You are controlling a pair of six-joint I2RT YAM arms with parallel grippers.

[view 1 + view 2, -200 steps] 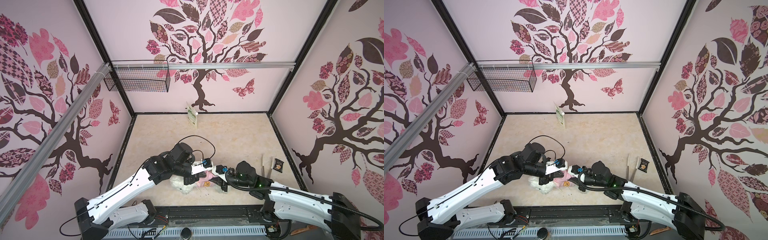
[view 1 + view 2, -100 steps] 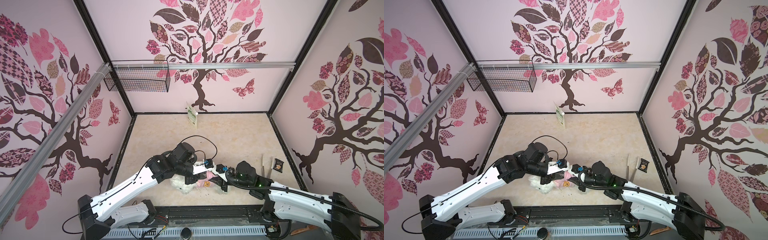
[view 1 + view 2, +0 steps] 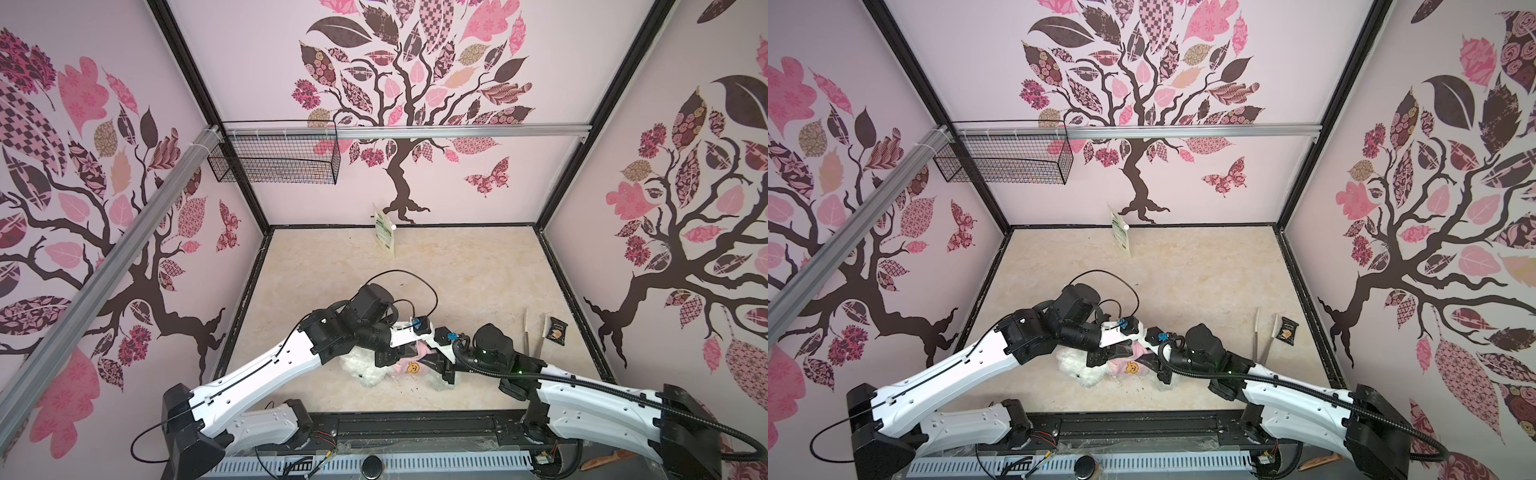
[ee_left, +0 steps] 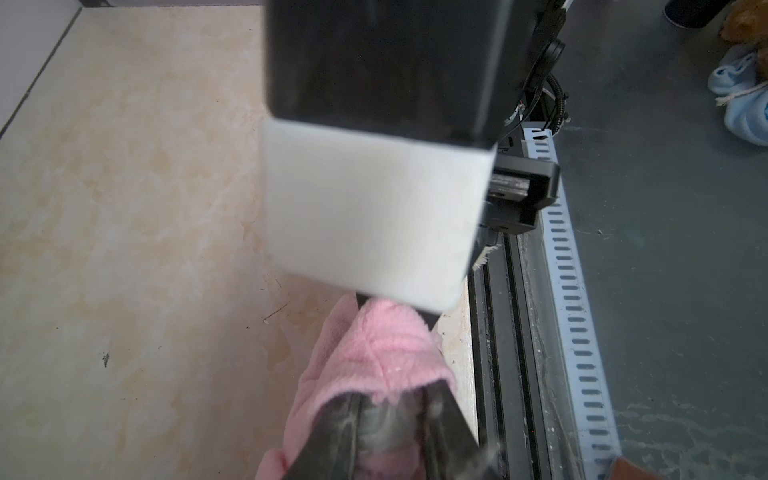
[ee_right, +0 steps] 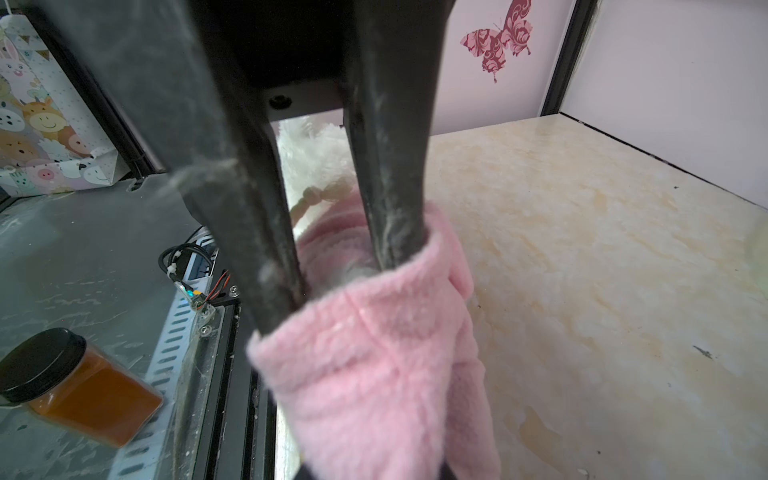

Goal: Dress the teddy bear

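Pink fleece top (image 3: 409, 365) half over white teddy bear (image 3: 365, 368) lying at desk (image 3: 457, 270) front edge in top views.

L wrist: left claw (image 4: 388, 419) inside cuff, slightly spread.

R wrist: right claw (image 5: 336, 270) narrowly parted inside sleeve opening; arms/head prob. left.

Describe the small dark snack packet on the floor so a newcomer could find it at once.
Start at the beige marbled floor and go to its right edge, beside the black frame post at the right-hand wall. There, past two pale flat sticks, lies the snack packet in both top views. It is the only dark, glossy pouch there, printed with a tan picture, apart from the sticks and the arms.
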